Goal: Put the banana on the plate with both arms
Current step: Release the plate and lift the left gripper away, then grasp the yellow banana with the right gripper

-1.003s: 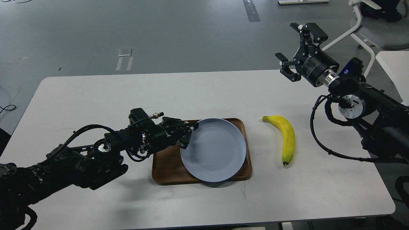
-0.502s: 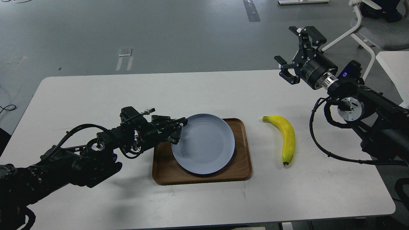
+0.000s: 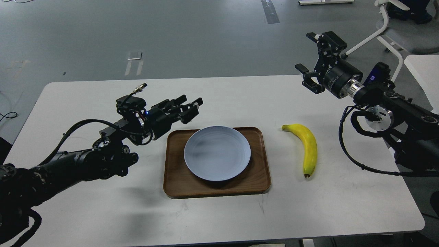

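Observation:
The yellow banana (image 3: 308,147) lies on the white table to the right of the tray, stem end at the back, dark tip toward me. The pale blue-grey plate (image 3: 217,153) lies flat in the middle of the brown wooden tray (image 3: 175,178). My left gripper (image 3: 189,107) hovers above the table just behind the tray's back left corner; it is open, empty and clear of the plate. My right gripper (image 3: 307,51) is open and empty, held high over the table's back right edge, well behind the banana.
The white table (image 3: 103,206) carries only the tray, plate and banana. A white chair (image 3: 394,31) and another white table edge (image 3: 423,75) stand at the right behind my right arm. Grey floor lies beyond the table.
My left gripper let go of the plate's left rim and rose up and back. The plate went from tilted to flat on the tray. My right gripper shifted slightly.

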